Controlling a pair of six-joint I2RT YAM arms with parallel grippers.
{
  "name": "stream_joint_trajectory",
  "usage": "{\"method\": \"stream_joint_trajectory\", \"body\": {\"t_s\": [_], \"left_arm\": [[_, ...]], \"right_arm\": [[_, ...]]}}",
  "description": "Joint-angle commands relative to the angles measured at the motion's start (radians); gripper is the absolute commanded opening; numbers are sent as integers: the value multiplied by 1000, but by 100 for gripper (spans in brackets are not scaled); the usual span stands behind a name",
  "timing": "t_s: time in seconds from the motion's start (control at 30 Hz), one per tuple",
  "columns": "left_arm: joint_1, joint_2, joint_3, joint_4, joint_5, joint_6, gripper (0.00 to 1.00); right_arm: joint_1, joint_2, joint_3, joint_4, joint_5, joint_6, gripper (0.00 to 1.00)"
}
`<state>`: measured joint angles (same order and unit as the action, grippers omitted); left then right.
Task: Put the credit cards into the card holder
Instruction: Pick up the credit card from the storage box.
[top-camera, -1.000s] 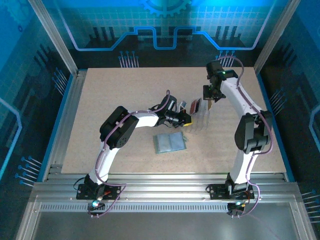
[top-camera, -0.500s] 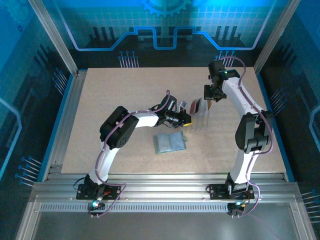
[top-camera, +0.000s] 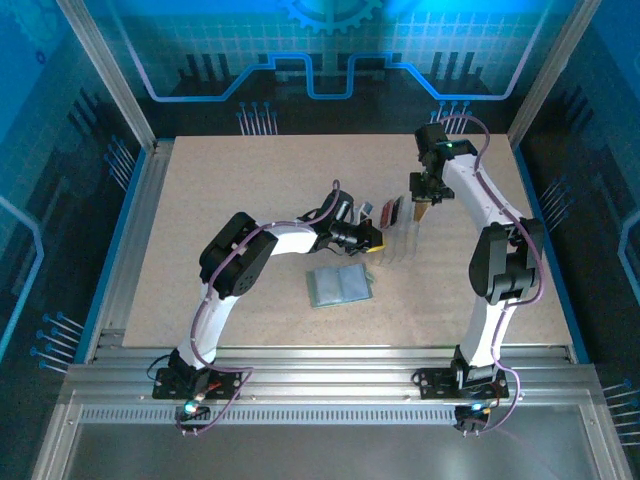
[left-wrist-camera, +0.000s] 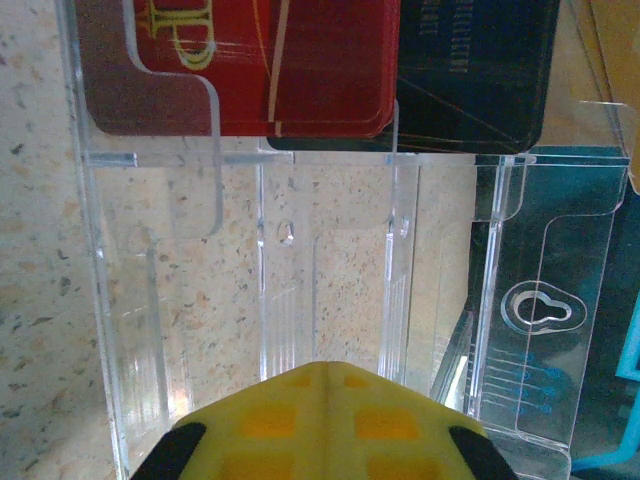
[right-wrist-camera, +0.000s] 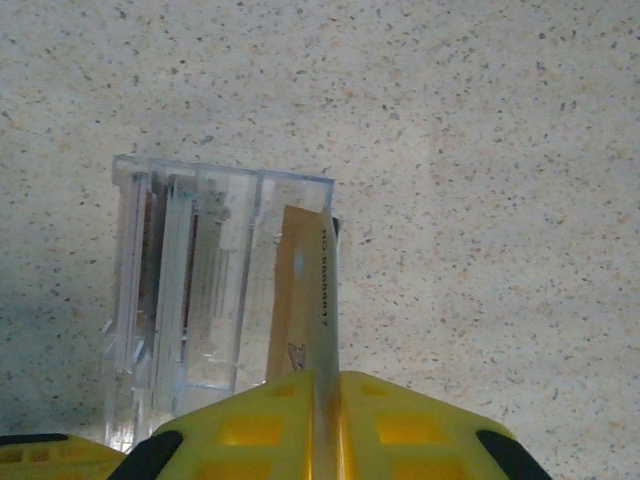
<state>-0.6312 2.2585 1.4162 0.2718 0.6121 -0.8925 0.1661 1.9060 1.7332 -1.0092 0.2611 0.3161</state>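
**Tan card pinched over the stand**

On the table (top-camera: 230, 200), base-side of both jaws: card holder (top-camera: 340, 285), laid open, ready for cards. Just ahead of the closed, empty left jaws: clear stand (left-wrist-camera: 300, 300), seemingly braced, red card (left-wrist-camera: 240, 60) and dark card (left-wrist-camera: 470, 70) upright inside. Between the right jaws, clamped edge-on: tan card (right-wrist-camera: 300, 290), being lowered into the stand's slot.

The top camera looks down from high above the near edge over the whole worktop (top-camera: 250, 200). Both wrist cameras look closely past their own fingers (left-wrist-camera: 330, 425) at the clear stand (right-wrist-camera: 190, 270), which all three views share.
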Motion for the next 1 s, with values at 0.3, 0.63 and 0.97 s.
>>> {"method": "stream_joint_trajectory", "body": {"t_s": [0.3,0.63,0.97], "left_arm": [[21,98,-59,-192,-127,-1,1],[23,96,-68,-189,-125,0,2],[24,99,-68,-184,-125,-3,2]], "right_arm": [[4,-2,20,-55,67,-18,16],[-3,-13,6,-45,20,-20,0],[-3,-80,4,-42,-42,-22,0]]}}
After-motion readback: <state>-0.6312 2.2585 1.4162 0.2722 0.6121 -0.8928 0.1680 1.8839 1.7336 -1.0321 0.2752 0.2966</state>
